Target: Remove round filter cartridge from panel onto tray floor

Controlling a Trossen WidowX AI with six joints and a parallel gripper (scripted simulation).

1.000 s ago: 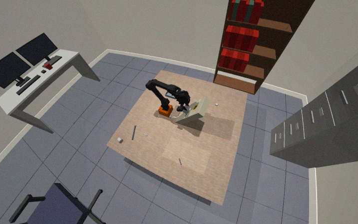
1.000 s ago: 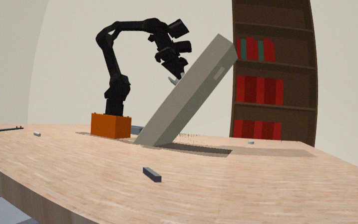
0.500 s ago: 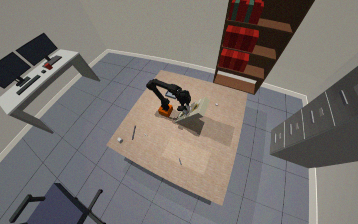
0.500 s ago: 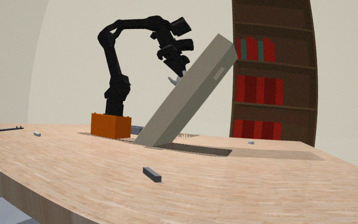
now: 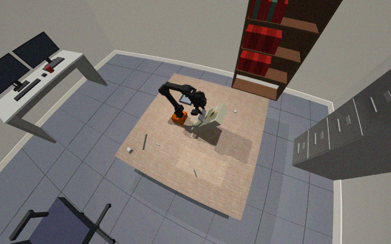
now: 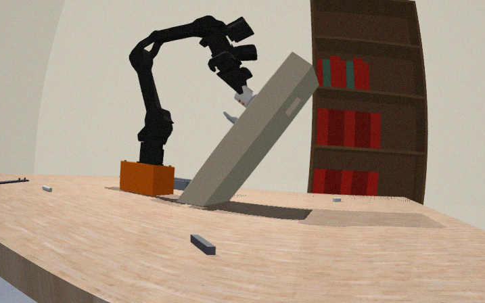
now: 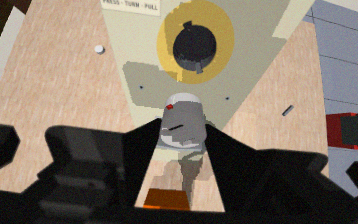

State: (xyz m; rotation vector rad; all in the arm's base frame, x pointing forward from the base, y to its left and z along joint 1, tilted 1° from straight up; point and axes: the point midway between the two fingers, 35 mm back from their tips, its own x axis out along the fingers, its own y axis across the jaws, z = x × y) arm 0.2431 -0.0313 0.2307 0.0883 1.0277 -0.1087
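The cartridge [image 6: 242,98] [image 7: 182,122] is a grey-white cylinder with a small red mark and a dark slot on its face. It is out of the panel's hole. My gripper [image 6: 243,89] [image 7: 182,125] is shut on it, close in front of the upper part of the sloping panel face. The pale service panel [image 5: 218,115] [image 6: 251,131] [image 7: 125,40] leans over the table; its round hole [image 7: 195,46] is dark inside a yellow ring. The blue-grey tray [image 5: 186,99] [image 6: 182,183] lies behind the arm's base. Whether the cartridge touches the panel is unclear.
The orange base block [image 5: 179,118] [image 6: 136,178] [image 7: 166,199] stands between the panel and the table's left side. A thin grey ledge [image 6: 229,117] sticks out from the panel below the cartridge. A dark bar [image 5: 195,173] [image 6: 202,244] [image 7: 288,110] and a small white piece [image 5: 235,111] [image 6: 336,199] [image 7: 99,49] lie on the table.
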